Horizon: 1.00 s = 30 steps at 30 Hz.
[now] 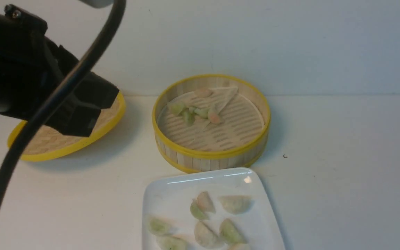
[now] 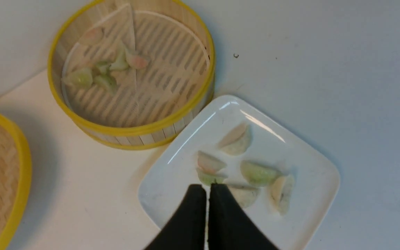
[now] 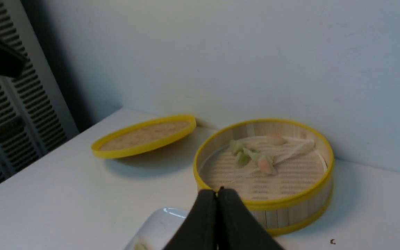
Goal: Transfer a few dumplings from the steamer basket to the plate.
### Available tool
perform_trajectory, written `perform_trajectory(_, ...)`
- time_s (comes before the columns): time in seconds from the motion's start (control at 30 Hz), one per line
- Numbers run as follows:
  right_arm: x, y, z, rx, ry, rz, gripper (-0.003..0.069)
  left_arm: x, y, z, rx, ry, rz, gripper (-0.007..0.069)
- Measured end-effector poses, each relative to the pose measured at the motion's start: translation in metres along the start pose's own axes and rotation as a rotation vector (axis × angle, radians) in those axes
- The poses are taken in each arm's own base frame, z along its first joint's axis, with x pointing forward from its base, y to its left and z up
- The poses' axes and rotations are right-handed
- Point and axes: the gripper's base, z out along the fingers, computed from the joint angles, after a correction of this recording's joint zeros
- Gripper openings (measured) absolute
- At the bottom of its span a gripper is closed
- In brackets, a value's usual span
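The steamer basket (image 1: pixel 211 156) stands at mid-table with several dumplings (image 1: pixel 200 111) in a cluster at its back left. Just in front of it lies the white plate (image 1: pixel 165 198), holding several more dumplings (image 1: pixel 234 204). My left arm (image 1: pixel 47 93) hangs high at the left. In its wrist view the left gripper (image 2: pixel 207 189) is shut and empty, above the plate (image 2: pixel 186 146) near a pale green dumpling (image 2: pixel 210 177). The right gripper (image 3: pixel 217 192) is also shut and empty, raised well away from the basket and the plate. The right arm is outside the front view.
The flat woven lid (image 1: pixel 68 142) lies at the back left, partly behind my left arm. A black cable (image 1: pixel 47 107) crosses the front view. A wall runs close behind the basket. A louvred panel (image 3: pixel 5 114) stands beyond the table's left edge.
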Motion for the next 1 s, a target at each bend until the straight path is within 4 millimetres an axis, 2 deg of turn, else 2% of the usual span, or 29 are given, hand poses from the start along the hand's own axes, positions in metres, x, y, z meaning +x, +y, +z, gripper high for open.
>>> perform_trajectory(0.07, 0.018, -0.006, -0.004, 0.017, -0.025, -0.014, -0.0013, 0.0, 0.0, 0.001, 0.0, 0.002, 0.019, -0.0006)
perform_trajectory(0.17, 0.033, -0.012, -0.007, 0.042, -0.041, -0.031, -0.0013, 0.0, 0.0, 0.003, 0.001, 0.007, 0.034, -0.0006)
perform_trajectory(0.37, 0.03, -0.012, -0.014, 0.019, -0.122, -0.041, -0.0013, 0.009, 0.0, 0.005, -0.002, 0.005, 0.033, -0.0006)
perform_trajectory(0.5, 0.026, -0.01, -0.014, -0.001, -0.162, -0.047, -0.0013, 0.043, -0.001, 0.01, -0.016, -0.033, 0.017, -0.0006)
perform_trajectory(0.7, 0.025, -0.009, -0.014, -0.007, -0.171, -0.048, -0.0013, 0.102, -0.003, 0.014, -0.068, -0.282, -0.061, -0.0006)
perform_trajectory(0.8, 0.025, -0.009, -0.014, -0.007, -0.171, -0.048, -0.0013, 0.121, -0.004, 0.008, -0.083, -0.392, -0.07, -0.0006)
perform_trajectory(1.0, 0.025, -0.009, -0.014, -0.006, -0.171, -0.049, -0.0013, 0.142, -0.007, -0.003, -0.093, -0.498, -0.071, -0.0006)
